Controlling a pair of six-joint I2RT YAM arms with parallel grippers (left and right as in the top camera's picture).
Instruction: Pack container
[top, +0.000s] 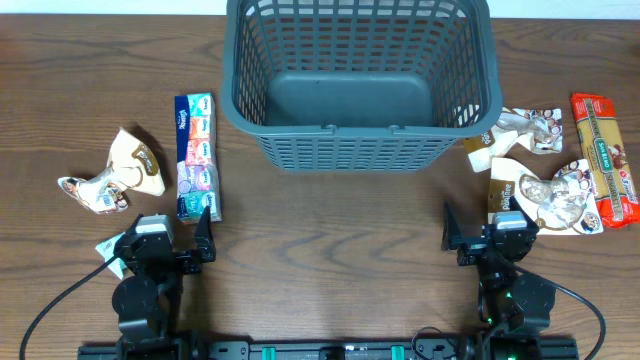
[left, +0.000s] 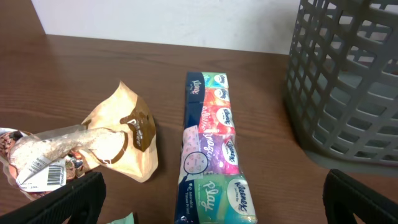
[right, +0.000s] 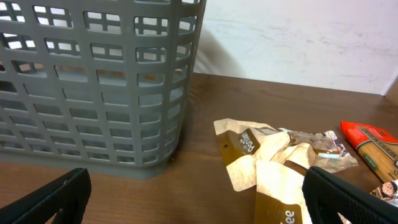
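Note:
The large dark grey container (top: 360, 128) stands at the back centre, and nothing shows inside it. It also shows in the left wrist view (left: 348, 81) and the right wrist view (right: 93, 81). My left gripper (top: 165, 243) is open and empty at the front left. The near end of a colourful tissue pack (left: 208, 155) lies on the table ahead of and below its fingers (left: 211, 205). My right gripper (top: 490, 232) is open and empty at the front right. Tan snack packets (right: 261, 155) lie just ahead of its fingers (right: 199, 199), to the right.
Left of the tissue pack (top: 196, 155) lies a crumpled tan and printed packet (top: 95, 190). A small green packet (top: 110, 245) lies by the left gripper. At right lie tan packets (top: 520, 130), a printed pouch (top: 550, 195) and an orange-red packet (top: 603, 160).

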